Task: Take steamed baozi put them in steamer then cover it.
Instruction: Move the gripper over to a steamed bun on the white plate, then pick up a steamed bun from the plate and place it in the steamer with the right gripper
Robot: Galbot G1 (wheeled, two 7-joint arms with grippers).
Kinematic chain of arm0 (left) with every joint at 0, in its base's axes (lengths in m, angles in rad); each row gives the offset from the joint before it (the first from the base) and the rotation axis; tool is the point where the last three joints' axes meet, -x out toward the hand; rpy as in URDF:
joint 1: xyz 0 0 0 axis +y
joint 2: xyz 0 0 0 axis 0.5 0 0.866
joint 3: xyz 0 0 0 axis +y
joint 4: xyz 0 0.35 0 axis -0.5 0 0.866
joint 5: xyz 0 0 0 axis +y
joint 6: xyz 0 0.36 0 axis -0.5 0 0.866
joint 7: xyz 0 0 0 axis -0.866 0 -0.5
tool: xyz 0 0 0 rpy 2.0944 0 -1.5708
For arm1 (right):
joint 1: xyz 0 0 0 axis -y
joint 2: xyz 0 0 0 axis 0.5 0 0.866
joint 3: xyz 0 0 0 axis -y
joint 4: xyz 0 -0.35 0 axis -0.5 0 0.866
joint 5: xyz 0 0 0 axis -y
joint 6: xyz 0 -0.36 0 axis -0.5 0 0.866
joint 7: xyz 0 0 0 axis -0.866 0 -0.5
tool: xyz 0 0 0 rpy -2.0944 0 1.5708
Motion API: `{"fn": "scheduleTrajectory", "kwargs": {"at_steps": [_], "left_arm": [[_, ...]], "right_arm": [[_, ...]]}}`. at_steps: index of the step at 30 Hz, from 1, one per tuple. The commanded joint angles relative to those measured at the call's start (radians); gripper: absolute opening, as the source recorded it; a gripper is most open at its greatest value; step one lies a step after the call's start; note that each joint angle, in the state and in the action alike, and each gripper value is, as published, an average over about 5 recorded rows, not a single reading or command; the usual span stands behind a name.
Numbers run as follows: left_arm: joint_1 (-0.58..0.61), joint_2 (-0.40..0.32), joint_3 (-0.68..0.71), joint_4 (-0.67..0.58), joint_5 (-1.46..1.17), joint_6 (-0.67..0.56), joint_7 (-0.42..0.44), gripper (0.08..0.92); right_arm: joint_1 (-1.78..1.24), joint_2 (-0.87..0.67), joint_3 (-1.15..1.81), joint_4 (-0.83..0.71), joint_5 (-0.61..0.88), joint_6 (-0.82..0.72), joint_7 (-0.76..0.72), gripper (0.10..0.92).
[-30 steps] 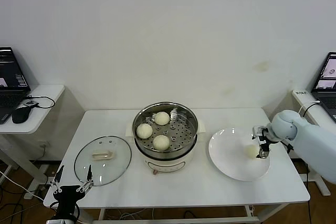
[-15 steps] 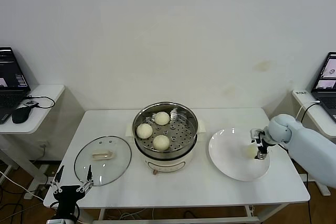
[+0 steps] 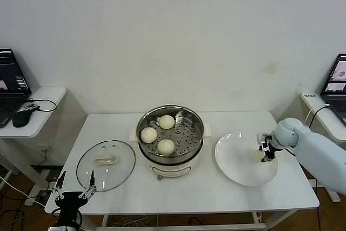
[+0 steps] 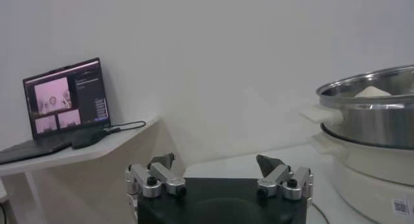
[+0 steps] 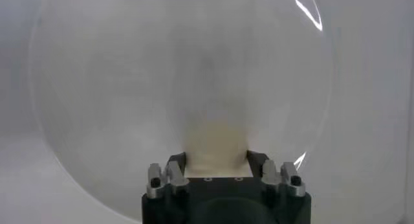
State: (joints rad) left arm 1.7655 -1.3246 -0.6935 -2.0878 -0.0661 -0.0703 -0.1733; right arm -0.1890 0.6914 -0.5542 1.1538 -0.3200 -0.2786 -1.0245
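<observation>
Right gripper [image 3: 264, 153]: closing on one baozi [image 3: 258, 156] over the right side of the white plate [image 3: 235, 163]. Three baozi [image 3: 166, 146] are held in the steamer [image 3: 170, 133], centre table. Left gripper [image 3: 72, 193]: parked near left, fingers wide. Glass lid [image 3: 105, 165] is laid left of the steamer

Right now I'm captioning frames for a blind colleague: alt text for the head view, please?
The right hand is closing on the last baozi on a white plate; three baozi sit in the open steamer, its glass lid lying alongside.
</observation>
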Motion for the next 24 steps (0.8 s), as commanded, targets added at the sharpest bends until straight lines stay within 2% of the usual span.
{"fn": "scheduleTrajectory", "kwargs": {"at_steps": [1,12,24], "left_arm": [[0.001,0.001,-0.001,-0.003,-0.001,0.000,0.000,0.823],[-0.006,0.003,0.006,-0.009,-0.001,0.001,0.000,0.823],[-0.014,0.004,0.012,-0.013,-0.003,0.001,0.001,0.823]], "right_arm": [[0.064,-0.019,-0.034,0.034,0.038,-0.006,-0.005,0.460],[0.464,-0.073,-0.301,0.233,0.285,-0.091,-0.013,0.467],[0.797,0.103,-0.563,0.339,0.625,-0.251,0.072,0.475]]}}
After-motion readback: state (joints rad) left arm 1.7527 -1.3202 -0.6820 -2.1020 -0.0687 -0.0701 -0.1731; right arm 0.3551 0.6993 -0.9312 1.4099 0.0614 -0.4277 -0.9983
